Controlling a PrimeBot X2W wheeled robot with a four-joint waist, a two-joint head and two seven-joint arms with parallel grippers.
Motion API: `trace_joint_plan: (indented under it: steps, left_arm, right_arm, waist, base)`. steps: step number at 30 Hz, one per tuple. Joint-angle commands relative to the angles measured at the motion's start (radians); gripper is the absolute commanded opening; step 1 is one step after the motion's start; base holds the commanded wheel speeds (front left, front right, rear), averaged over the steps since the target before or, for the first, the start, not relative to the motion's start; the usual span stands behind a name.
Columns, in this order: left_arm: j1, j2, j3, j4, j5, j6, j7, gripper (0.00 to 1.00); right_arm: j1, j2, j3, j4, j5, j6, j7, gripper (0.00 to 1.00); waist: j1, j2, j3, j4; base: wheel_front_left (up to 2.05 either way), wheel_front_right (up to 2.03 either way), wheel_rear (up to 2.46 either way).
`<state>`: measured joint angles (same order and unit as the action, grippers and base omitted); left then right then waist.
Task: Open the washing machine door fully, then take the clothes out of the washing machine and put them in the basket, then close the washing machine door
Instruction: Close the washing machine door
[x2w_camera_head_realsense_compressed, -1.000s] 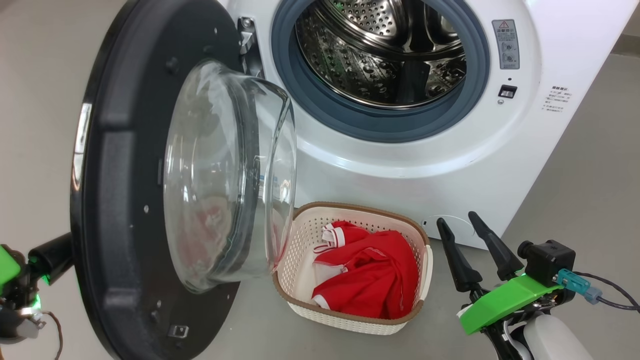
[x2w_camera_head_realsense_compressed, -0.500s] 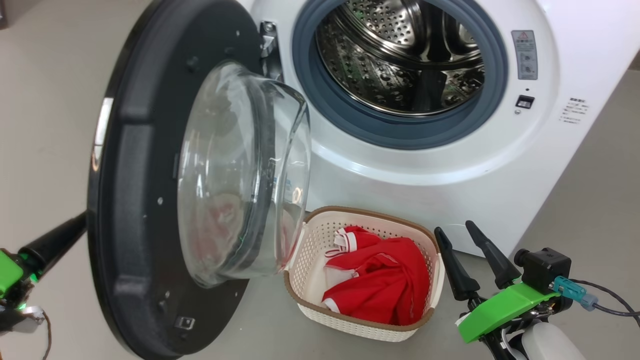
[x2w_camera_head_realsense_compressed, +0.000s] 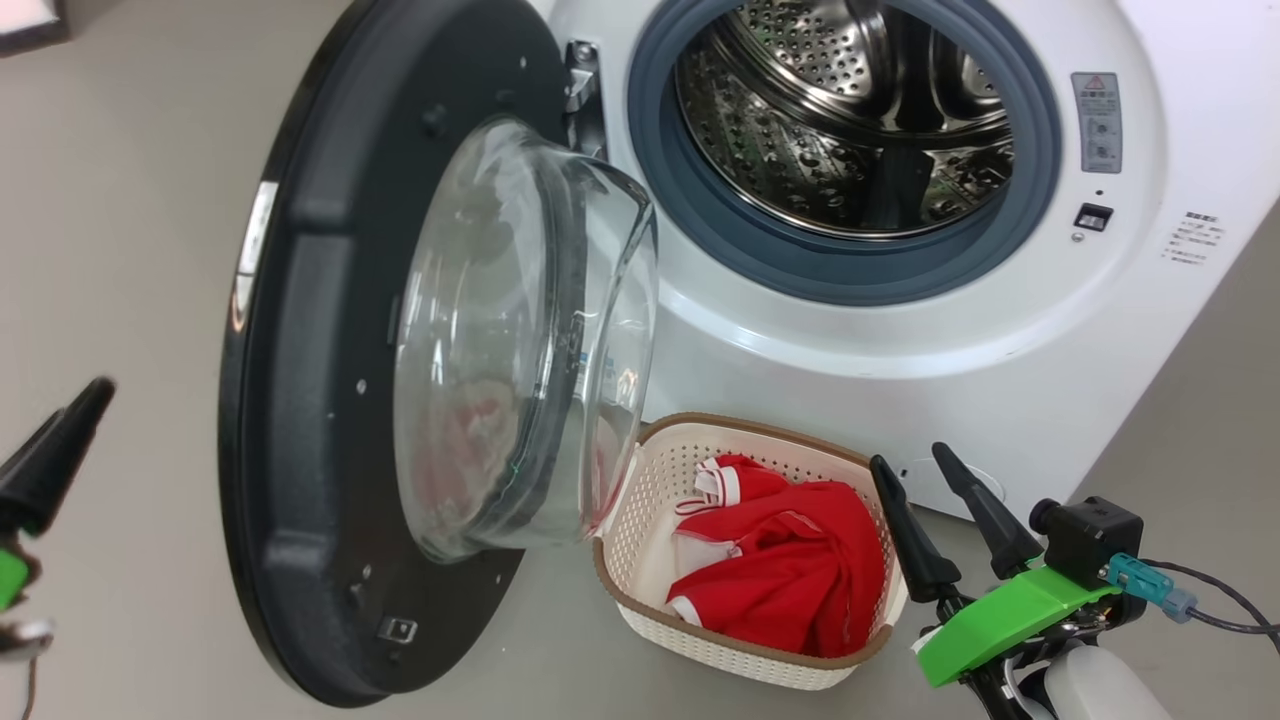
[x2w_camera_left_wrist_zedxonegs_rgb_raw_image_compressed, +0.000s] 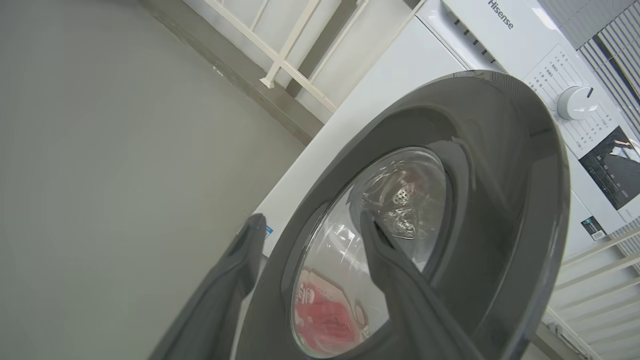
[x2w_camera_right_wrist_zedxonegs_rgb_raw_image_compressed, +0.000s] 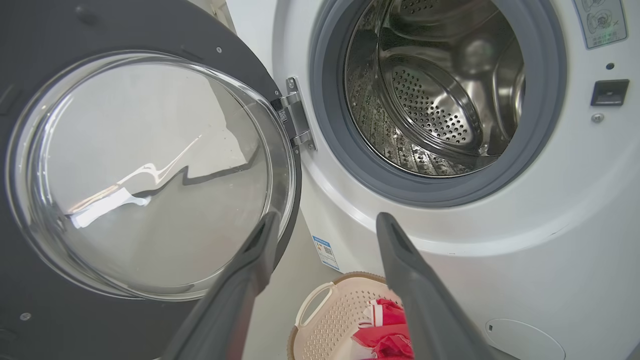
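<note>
Head view: the washing machine door (x2w_camera_head_realsense_compressed: 330, 400) stands swung wide, just ahead of the left hand (x2w_camera_left_wrist_zedxonegs_rgb_raw_image_compressed: 311, 222), whose fingers are spread and grip nothing. Red clothes (x2w_camera_head_realsense_compressed: 790, 580) lie in the basket (x2w_camera_head_realsense_compressed: 650, 520), just beside the right hand (x2w_camera_head_realsense_compressed: 910, 458), which is also spread and empty. Beyond both hands, the washing machine (x2w_camera_head_realsense_compressed: 800, 340) shows an empty-looking drum (x2w_camera_head_realsense_compressed: 850, 130). Closing the door seems the remaining step and calls for a push on its black rim. Plain grey floor (x2w_camera_head_realsense_compressed: 120, 250); white railing (x2w_camera_left_wrist_zedxonegs_rgb_raw_image_compressed: 281, 62) behind.

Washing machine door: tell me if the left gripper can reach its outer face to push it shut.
Probably yes. The left gripper, open, points at the outer face of the washing machine door, with nothing between them.
</note>
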<state>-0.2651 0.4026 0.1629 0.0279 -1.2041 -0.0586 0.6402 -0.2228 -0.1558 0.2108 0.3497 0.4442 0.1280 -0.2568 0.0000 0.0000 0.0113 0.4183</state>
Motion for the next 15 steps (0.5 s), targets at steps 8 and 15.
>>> trace_joint_plan:
  steps: [8, 15]
  left_arm:
    - [0.120, 0.006, 0.065, -0.057, 0.239, -0.043, -0.301, 1.00]
    - [0.266, -0.075, 0.063, -0.076, 0.363, -0.057, -0.530, 1.00]
  right_arm:
    - [0.000, -0.005, 0.018, -0.026, 0.007, 0.003, -0.005, 1.00]
    - [0.004, -0.007, 0.023, -0.027, 0.009, 0.003, -0.005, 1.00]
  waist:
    - [0.0000, 0.0000, -0.001, 0.023]
    - [0.0000, 0.0000, -0.002, 0.025]
  base:
    - [0.00, 0.00, 0.00]
    - [0.00, 0.00, 0.00]
